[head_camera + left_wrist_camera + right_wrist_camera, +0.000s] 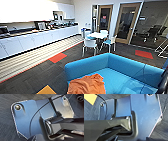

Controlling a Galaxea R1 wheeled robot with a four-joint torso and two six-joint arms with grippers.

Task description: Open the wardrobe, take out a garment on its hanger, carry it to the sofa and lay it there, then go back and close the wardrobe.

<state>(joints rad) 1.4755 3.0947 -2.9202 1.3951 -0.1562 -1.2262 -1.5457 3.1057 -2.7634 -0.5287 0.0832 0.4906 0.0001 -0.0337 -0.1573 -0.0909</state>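
The rust-orange garment (87, 85) lies crumpled on the seat of the bright blue sofa (117, 67), near its left arm, at the lower middle of the head view. Its hanger is hidden under the cloth. The wardrobe is not among the things I see here. Both wrist views look down over the robot's dark plate onto grey carpet, and no fingers can be made out in them.
A long white kitchen counter (37, 37) runs along the left wall. A round white table with white chairs (98, 40) stands behind the sofa. Wooden-framed glass doors (127, 22) are at the back. Grey carpet with orange (57, 57) and yellow tiles (47, 90) lies to the sofa's left.
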